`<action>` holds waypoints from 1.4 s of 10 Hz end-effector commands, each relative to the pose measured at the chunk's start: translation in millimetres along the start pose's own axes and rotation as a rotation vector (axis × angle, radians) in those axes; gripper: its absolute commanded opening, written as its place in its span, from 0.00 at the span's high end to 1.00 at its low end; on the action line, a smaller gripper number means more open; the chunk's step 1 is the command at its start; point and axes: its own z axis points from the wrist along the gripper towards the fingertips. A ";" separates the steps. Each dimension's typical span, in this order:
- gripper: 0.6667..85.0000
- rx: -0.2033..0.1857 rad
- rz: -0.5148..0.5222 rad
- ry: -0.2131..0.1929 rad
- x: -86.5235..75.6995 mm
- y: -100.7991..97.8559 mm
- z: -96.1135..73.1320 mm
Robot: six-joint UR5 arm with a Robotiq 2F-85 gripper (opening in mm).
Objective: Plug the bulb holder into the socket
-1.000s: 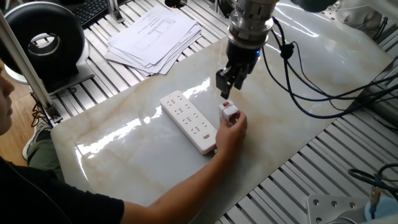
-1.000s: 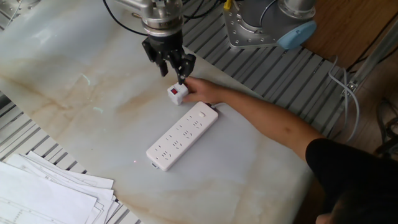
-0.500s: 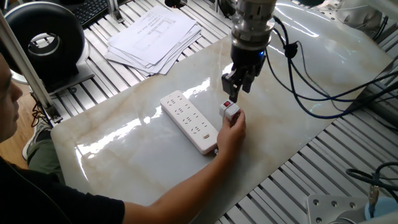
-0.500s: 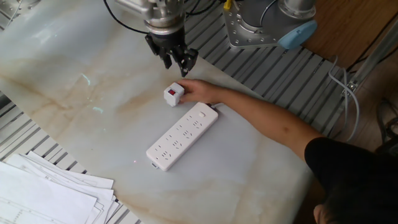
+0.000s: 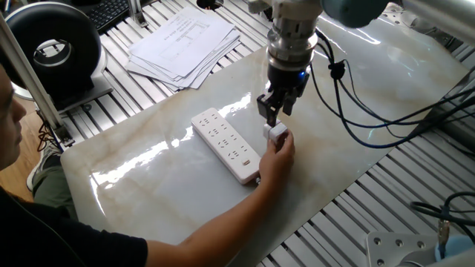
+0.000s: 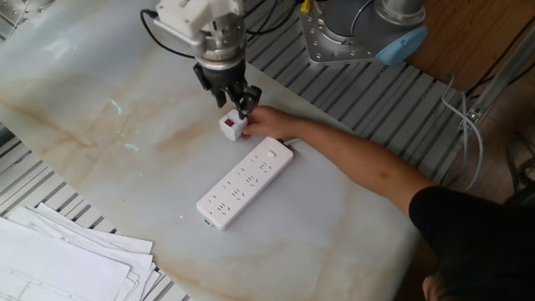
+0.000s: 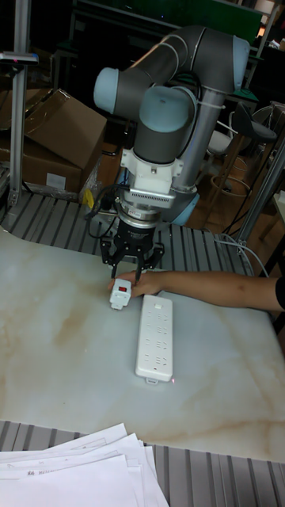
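1. The bulb holder (image 6: 233,125) is held above the table (image 6: 100,142) in a person's hand (image 6: 266,122), at 11 o'clock off the socket (image 6: 245,182).
2. The gripper (image 6: 233,102) hovers just above it, fingers spread, empty.
3. Judged step: grasping; next, descend and close squarely.

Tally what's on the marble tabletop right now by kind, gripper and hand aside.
Socket strip: 1
Paper stack, at the table's edge: 1
Total: 2

Arm vertical, gripper (image 6: 231,102) pointing down (fingers parted)
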 end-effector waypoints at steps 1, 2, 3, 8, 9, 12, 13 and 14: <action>0.39 0.005 0.010 -0.004 -5.7 -0.2 8.9; 0.39 -0.004 0.016 -0.003 -5.6 1.0 10.7; 0.39 -0.017 0.027 0.001 -5.1 3.8 12.6; 0.39 -0.005 0.034 0.011 0.1 -2.2 24.6; 0.39 -0.005 0.034 0.011 1.1 -3.1 26.0; 0.40 -0.009 0.049 0.018 3.4 1.6 28.6; 0.40 -0.009 0.051 0.018 3.6 2.6 30.1; 0.40 -0.008 0.052 0.020 5.4 2.4 32.8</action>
